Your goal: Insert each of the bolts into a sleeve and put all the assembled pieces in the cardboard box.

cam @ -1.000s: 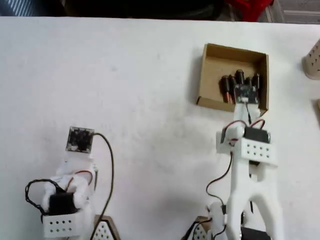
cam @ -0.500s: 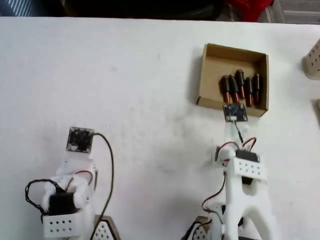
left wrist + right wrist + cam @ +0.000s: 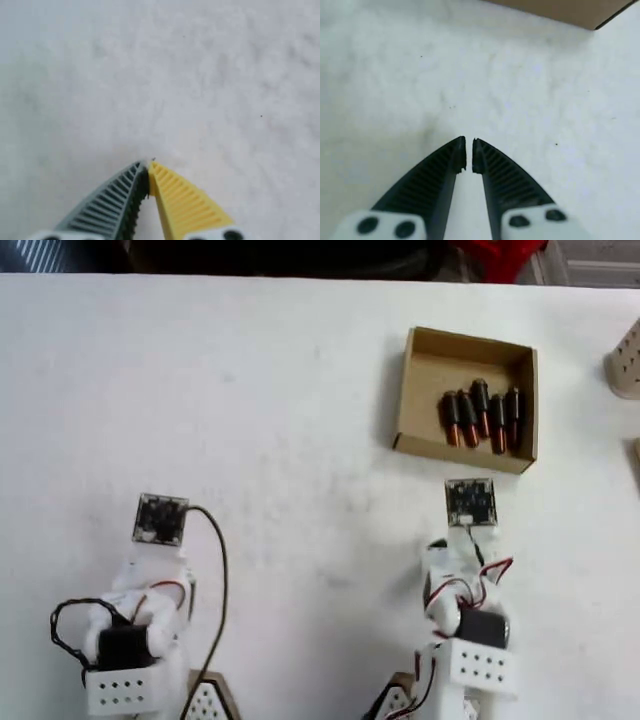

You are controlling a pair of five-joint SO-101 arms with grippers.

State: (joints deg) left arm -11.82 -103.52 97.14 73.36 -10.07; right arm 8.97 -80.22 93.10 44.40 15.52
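where the right gripper (image 3: 469, 150) hangs low over the bench (image 3: 250, 440), its dark jaws are drawn together to a thin slit and hold nothing. the cardboard box (image 3: 420, 365) lies straight ahead of it, just beyond the tips. five assembled pieces (image 3: 483, 418) rest side by side inside the box, long axes running from its near wall toward its far wall, roughly in line with the right arm's reach. the left gripper (image 3: 147, 172), grey and yellow jaws closed tip to tip on nothing, sits well apart from the box, so the right arm is the nearer. by this layout, packing appears finished.
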